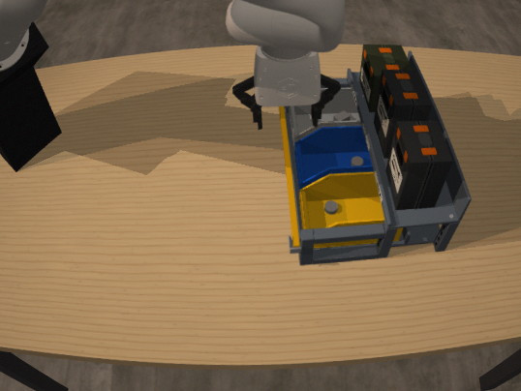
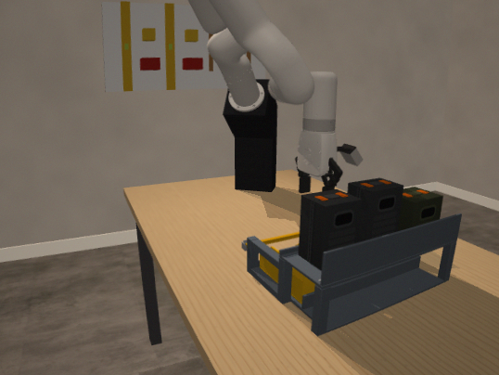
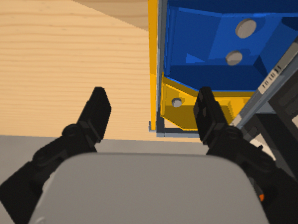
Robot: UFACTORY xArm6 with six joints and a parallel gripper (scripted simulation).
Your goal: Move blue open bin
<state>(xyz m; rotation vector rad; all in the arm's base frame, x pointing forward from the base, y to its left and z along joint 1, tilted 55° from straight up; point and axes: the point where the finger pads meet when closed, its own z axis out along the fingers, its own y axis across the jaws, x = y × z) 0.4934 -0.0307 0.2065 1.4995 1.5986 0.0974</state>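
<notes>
The blue bin point(image 1: 334, 160) point(image 3: 200, 45) sits in the middle bay of the shelf point(image 1: 346, 233) point(image 2: 371, 260), its low front at the yellow rail. Grey round parts lie in it: one shows in the top view, two in the wrist view. The yellow bin point(image 1: 358, 208) point(image 3: 187, 112) stands on the near side and the grey bin point(image 1: 334, 104) on the far side. My gripper point(image 1: 288, 125) point(image 2: 316, 189) point(image 3: 151, 98) is wide open and empty, pointing down above the shelf's front edge, one finger out over the table side and one over the bins. In the exterior view the blue bin is hidden.
Tall dark boxes point(image 1: 423, 160) point(image 2: 329, 223) with orange marks stand in a row behind the bins, by the shelf's rear panel. The yellow rail point(image 1: 289, 179) point(image 3: 153, 65) runs along the shelf front. The wooden table top point(image 1: 145, 242) extends in front of the shelf.
</notes>
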